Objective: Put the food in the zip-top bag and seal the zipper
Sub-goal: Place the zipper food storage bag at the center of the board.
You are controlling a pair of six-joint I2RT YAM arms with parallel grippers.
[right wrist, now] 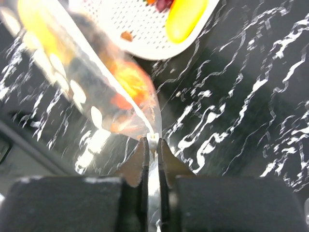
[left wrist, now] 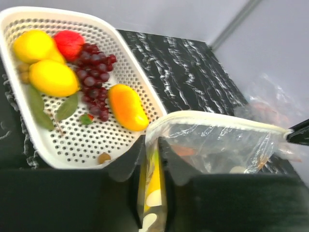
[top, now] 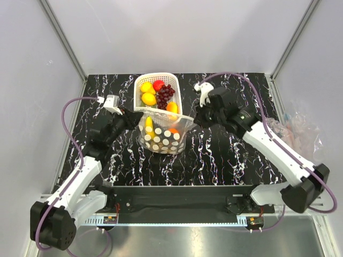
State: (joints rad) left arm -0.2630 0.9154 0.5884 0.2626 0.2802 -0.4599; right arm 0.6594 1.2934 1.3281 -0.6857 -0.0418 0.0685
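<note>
The clear zip-top bag (top: 163, 136) with white dots stands stretched between both grippers. It holds a yellow banana (top: 149, 126) and orange pieces. My left gripper (left wrist: 153, 145) is shut on the bag's left end (left wrist: 155, 159), just below the white zipper strip (left wrist: 217, 117). My right gripper (right wrist: 152, 145) pinches the white zipper slider (right wrist: 153, 141) at the bag's right end. Two lemons (left wrist: 53, 77), a strawberry (left wrist: 70, 42), purple grapes (left wrist: 94, 77) and an orange-yellow fruit (left wrist: 126, 106) lie in the white basket (left wrist: 137, 79). I cannot tell whether the zipper is sealed.
The basket (top: 138, 88) sits right behind the bag. Crumpled clear plastic (top: 295, 126) sits off the table's right edge. Grey walls close in the back and sides.
</note>
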